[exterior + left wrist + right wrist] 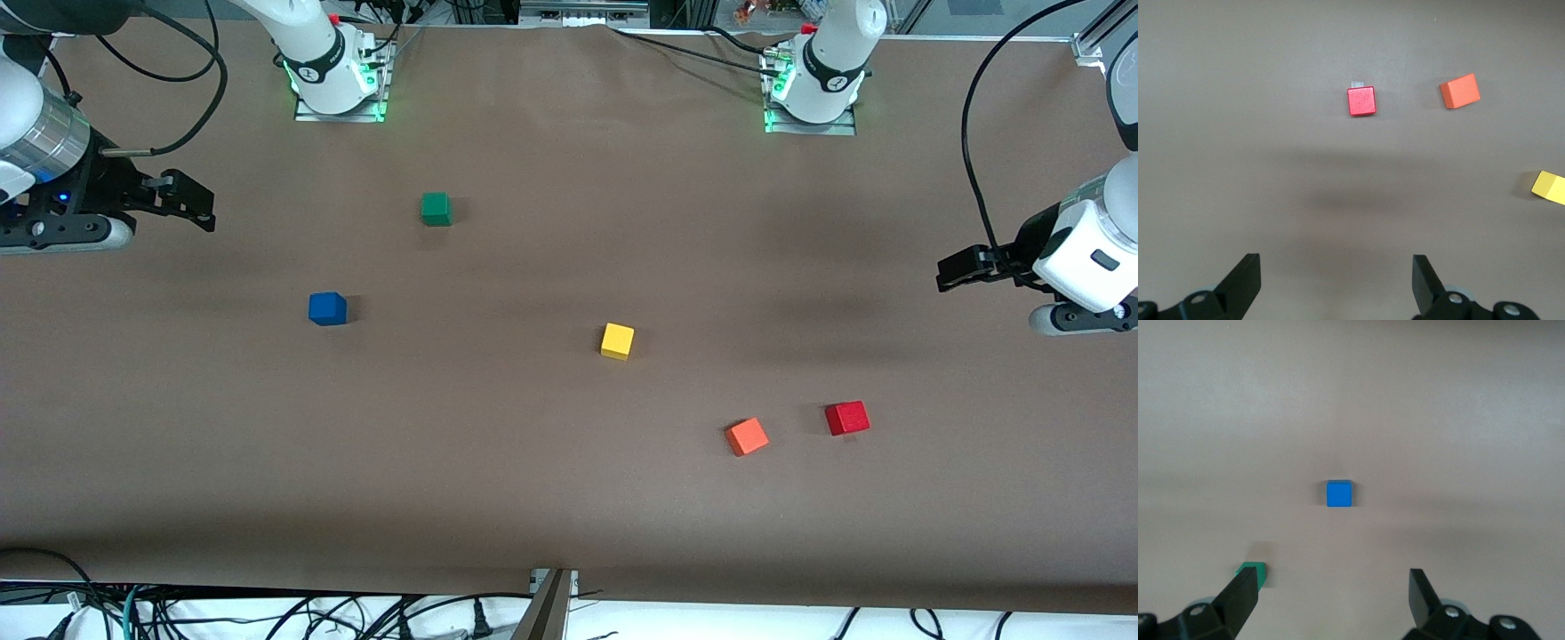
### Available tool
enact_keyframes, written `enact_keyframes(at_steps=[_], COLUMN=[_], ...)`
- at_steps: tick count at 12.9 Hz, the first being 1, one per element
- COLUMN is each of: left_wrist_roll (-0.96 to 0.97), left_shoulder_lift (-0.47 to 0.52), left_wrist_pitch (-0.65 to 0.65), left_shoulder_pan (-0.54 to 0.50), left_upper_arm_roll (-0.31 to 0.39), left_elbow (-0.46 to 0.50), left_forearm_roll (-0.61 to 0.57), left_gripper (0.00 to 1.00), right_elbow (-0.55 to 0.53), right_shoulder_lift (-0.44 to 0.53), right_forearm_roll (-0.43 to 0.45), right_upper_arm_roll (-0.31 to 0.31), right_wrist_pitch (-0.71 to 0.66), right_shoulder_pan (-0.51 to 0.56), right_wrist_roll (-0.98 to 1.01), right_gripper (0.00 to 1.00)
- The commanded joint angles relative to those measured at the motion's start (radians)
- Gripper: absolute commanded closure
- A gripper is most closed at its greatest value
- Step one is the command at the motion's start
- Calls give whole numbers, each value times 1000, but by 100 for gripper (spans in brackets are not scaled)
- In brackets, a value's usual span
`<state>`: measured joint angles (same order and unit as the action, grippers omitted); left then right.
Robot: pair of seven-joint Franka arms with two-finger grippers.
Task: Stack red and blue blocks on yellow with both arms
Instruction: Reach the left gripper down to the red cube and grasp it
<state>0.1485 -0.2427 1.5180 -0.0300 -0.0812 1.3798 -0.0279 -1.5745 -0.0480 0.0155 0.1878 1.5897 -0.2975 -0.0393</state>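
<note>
The yellow cube (pixel 617 340) sits near the middle of the table and shows at the edge of the left wrist view (pixel 1549 187). The red cube (pixel 846 418) lies toward the left arm's end, nearer the front camera than the yellow cube. It also shows in the left wrist view (pixel 1361 101). The blue cube (pixel 327 308) lies toward the right arm's end and shows in the right wrist view (pixel 1339 493). My left gripper (pixel 944 274) (pixel 1335 260) is open and empty, up in the air at its end of the table. My right gripper (pixel 206 206) (pixel 1334 572) is open and empty, up in the air at its end.
An orange cube (pixel 746 436) (pixel 1459 91) lies beside the red cube, on its yellow-cube side. A green cube (pixel 436 209) stands farther from the front camera than the blue cube, and one right finger partly hides it in the right wrist view (pixel 1251 571). The brown table (pixel 533 480) ends at a cable-strewn front edge.
</note>
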Motion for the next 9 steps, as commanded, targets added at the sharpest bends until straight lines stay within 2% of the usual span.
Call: enact_keyframes(at_steps=[1,5,9], left_wrist_roll=[-21,-24,-21], left_shoulder_lift=[-15,-50,-177], left_wrist_pitch=[-13,-6,89], left_shoulder_pan=[-5,-8,-16], left_upper_arm_roll=[0,1,1], left_elbow=[-33,-36,-45], left_forearm_roll=[19,19,14], left_gripper=[0,0,0], right_elbow=[30,30,28], right_shoulder_lift=[-13,-13,-15], right_forearm_roll=[3,3,3], right_upper_arm_roll=[-1,1,1], right_wrist_pitch=[-7,-5,3], right_shoulder_pan=[-3,0,1], right_wrist_roll=[-14,-14,-14], right_gripper=[0,0,0])
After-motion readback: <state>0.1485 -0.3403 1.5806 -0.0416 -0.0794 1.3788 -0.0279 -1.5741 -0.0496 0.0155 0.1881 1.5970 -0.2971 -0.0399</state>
